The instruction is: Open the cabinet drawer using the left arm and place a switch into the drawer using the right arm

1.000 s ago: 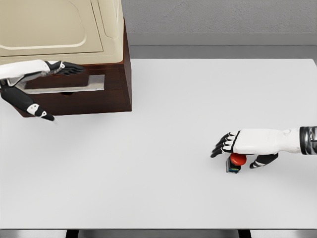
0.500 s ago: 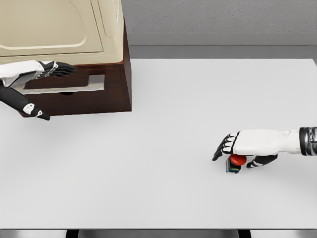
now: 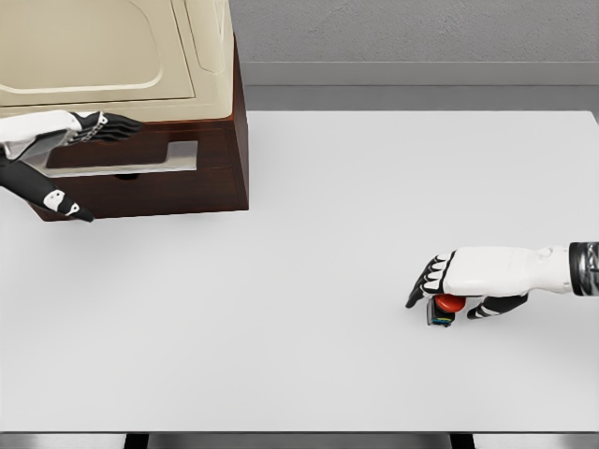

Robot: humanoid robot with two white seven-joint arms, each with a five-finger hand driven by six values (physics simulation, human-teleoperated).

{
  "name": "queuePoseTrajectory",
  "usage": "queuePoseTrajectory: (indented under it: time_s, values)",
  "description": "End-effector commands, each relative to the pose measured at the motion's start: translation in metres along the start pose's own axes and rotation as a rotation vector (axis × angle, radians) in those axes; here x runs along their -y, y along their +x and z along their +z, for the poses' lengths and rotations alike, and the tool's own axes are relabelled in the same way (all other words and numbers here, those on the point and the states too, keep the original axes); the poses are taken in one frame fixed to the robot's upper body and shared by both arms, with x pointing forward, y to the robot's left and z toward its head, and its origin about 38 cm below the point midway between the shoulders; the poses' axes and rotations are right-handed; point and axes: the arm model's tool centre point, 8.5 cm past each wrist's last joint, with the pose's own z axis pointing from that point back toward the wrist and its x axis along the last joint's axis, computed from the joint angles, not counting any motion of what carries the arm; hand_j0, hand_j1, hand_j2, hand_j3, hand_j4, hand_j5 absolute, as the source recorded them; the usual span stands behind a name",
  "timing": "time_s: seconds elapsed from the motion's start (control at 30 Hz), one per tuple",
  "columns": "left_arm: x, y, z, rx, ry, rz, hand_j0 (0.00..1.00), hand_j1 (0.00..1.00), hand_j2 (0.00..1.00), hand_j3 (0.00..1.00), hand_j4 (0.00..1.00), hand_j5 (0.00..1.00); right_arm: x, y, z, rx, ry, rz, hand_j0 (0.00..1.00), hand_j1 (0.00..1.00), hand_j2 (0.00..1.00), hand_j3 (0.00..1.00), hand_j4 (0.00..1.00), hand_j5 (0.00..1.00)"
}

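Head view: white surface (image 3: 281,281) fills most of the frame, grey wall behind. Cabinet (image 3: 215,112) sits at the far left corner, cream upper body on a dark brown base; drawer (image 3: 140,182) front with a pale bar handle (image 3: 140,159) looks closed or barely out, hard to tell. Left hand (image 3: 94,126) is at the cabinet front just above the handle, fingers (image 3: 122,123) stretched out flat and gripping nothing; its arm comes in at the left edge. Right hand (image 3: 459,276) is low over the surface at right, well apart from the cabinet, fingers loosely curled down over the switch (image 3: 445,307), thumb beside it; a firm grip is not visible, so not yet holding it, as far as I can tell. Switch is small: red round button on a dark boxy base, resting on the surface under the palm. Judging by looks: light, rigid, smooth domed cap likely slippery. Best pinch on the flat sides of the base, not the button.
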Motion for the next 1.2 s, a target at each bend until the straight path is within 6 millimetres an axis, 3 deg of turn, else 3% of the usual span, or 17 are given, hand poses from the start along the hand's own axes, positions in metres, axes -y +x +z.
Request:
queuePoseTrajectory:
  time_s: [0.0,0.57,1.17]
  values:
    - [-0.001,-0.003,-0.004,-0.010,0.002,0.018,1.00,1.00,1.00,1.00,1.00,1.00,0.001,0.001,0.002,0.000,-0.001,-0.001,0.82,0.82,0.82,0.82,0.82,0.82]
    - [0.011,-0.011,-0.010,-0.018,-0.023,0.049,1.00,1.00,1.00,1.00,1.00,1.00,0.002,0.001,0.003,-0.003,-0.001,0.001,0.65,0.65,0.65,0.65,0.65,0.65]
    - [0.027,-0.021,-0.004,-0.019,-0.041,0.089,1.00,1.00,1.00,1.00,1.00,1.00,0.001,0.001,0.002,-0.001,0.000,-0.002,0.53,0.53,0.53,0.53,0.53,0.53]
